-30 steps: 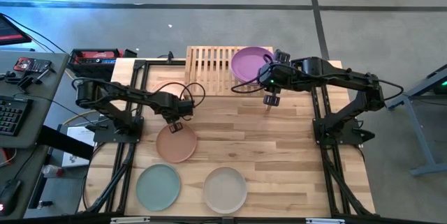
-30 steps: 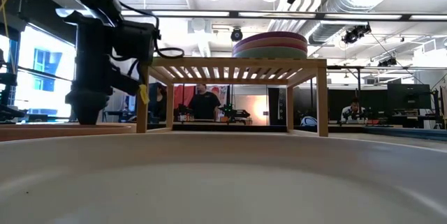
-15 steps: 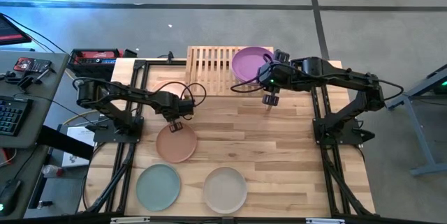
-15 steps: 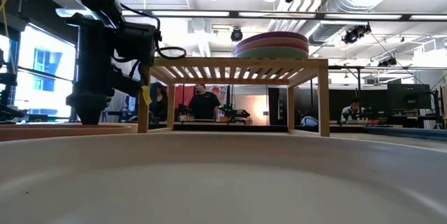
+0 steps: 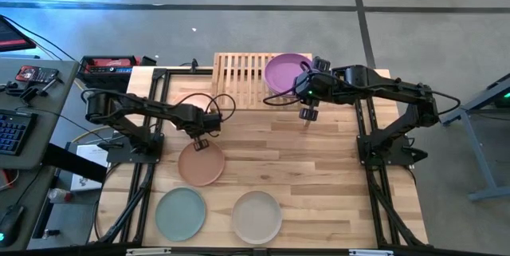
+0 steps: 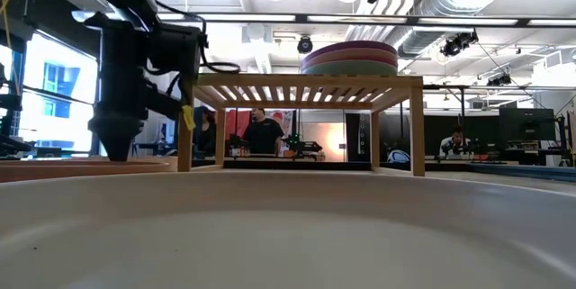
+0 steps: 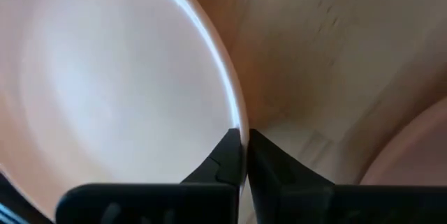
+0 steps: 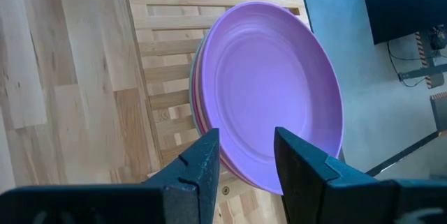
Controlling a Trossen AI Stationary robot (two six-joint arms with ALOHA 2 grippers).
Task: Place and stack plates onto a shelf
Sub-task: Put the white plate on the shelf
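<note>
Pale plank tabletop (image 5: 319, 176) under us; our left gripper (image 7: 242, 155) has just pinched shut on the rim of the round matte peach plate (image 5: 201, 163), so lifting can begin; our right gripper (image 8: 244, 155) waits, parted and empty, beside the purple-topped stack (image 5: 284, 72) on the slatted wooden shelf (image 5: 237, 76).

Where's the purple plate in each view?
High: purple plate tops the stack on the shelf, right half.
Low: its edge tops the stack above the slats.
Left wrist: not in it.
Right wrist: centre, beyond the open right gripper.
Shared landmark: the shelf.
</note>
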